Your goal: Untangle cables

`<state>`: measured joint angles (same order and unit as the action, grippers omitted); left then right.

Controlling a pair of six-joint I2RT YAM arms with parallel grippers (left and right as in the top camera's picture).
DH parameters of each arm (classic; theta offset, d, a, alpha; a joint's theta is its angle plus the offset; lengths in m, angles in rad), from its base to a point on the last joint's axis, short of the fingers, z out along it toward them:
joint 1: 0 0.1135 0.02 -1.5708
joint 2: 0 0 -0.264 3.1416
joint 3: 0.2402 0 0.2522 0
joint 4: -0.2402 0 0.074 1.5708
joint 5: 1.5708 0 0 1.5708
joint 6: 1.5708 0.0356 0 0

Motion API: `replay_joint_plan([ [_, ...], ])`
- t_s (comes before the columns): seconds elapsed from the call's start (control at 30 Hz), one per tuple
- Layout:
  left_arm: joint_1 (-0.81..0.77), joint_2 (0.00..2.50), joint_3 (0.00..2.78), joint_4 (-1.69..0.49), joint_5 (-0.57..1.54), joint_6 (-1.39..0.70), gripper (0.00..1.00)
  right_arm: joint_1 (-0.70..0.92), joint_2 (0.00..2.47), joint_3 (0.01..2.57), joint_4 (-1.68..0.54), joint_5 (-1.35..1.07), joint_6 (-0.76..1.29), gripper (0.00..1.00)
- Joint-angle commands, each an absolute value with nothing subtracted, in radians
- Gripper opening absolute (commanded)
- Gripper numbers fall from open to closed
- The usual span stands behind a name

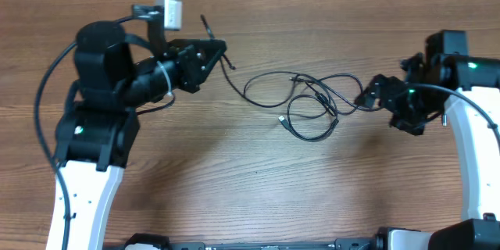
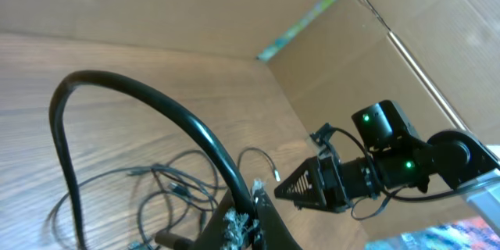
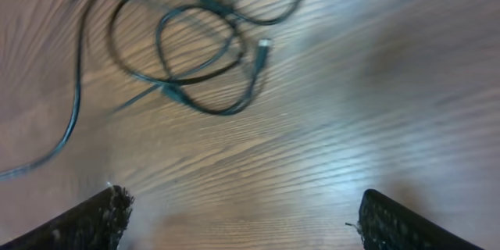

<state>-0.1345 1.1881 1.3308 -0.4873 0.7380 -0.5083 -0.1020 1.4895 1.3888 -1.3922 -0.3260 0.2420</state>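
Overhead: cables (image 1: pixel 308 101) lie loose on the table (image 1: pixel 234 187), mid-depth and a bit toward the right edge, with several loops overlapping and a small plug end on the near-left side of the heap. One strand runs left from the heap up to the left gripper (image 1: pixel 219 49), and a short thin piece sticks out beyond it toward the far edge. The jaws are together, with the strand pinched between them. A white block (image 1: pixel 169 13) sits on the left arm. The right gripper (image 1: pixel 366 94) is just beside the heap's right end, where a strand reaches its tip. Green lights show on that arm.

Left wrist: a thick black cable held in the fingers arcs across the middle and hides part of the heap (image 2: pixel 168 183) behind it. The right gripper (image 2: pixel 285 190) points at the heap from the right side. A cardboard wall (image 2: pixel 406 16) stands behind the table edge. Own fingers are visible at the bottom middle.

Right wrist: both fingers (image 3: pixel 86 223) sit in the bottom corners, spread wide, with only bare wood between them. The cables (image 3: pixel 195 55) are ahead in the upper left, blurred and clear of the fingers.
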Motion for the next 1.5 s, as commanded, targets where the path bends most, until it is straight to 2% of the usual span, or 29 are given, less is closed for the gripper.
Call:
replay_joint_plan([
  [0.0,-0.07,1.132,1.351,-0.524,0.698,-0.443,0.04,-0.021,1.482,1.407,-1.364,-0.342,0.227,0.93],
  [0.2,0.094,1.081,1.351,-0.653,0.514,-0.411,0.04,0.067,1.483,1.388,-1.295,-0.341,0.228,0.92],
  [0.5,0.369,1.156,1.351,-0.973,0.03,-0.369,0.04,0.073,1.483,1.338,-1.296,-0.244,0.235,0.88],
  [0.6,0.38,1.21,1.351,-1.03,-0.082,-0.369,0.04,0.072,1.483,1.338,-1.295,-0.244,0.235,0.88],
  [0.9,0.292,1.409,1.351,-1.071,0.105,-0.358,0.05,0.072,1.483,1.338,-1.306,-0.244,0.235,0.85],
  [1.1,0.152,1.507,1.351,-1.025,0.208,-0.31,0.06,0.072,1.483,1.338,-1.307,-0.244,0.235,0.85],
  [1.27,-0.02,1.633,1.351,-0.932,0.229,-0.231,0.17,0.072,1.483,1.338,-1.31,-0.244,0.238,0.85],
  [1.47,-0.15,1.79,1.351,-0.842,0.229,-0.232,0.19,0.072,1.483,1.338,-1.318,-0.244,0.238,0.84],
])
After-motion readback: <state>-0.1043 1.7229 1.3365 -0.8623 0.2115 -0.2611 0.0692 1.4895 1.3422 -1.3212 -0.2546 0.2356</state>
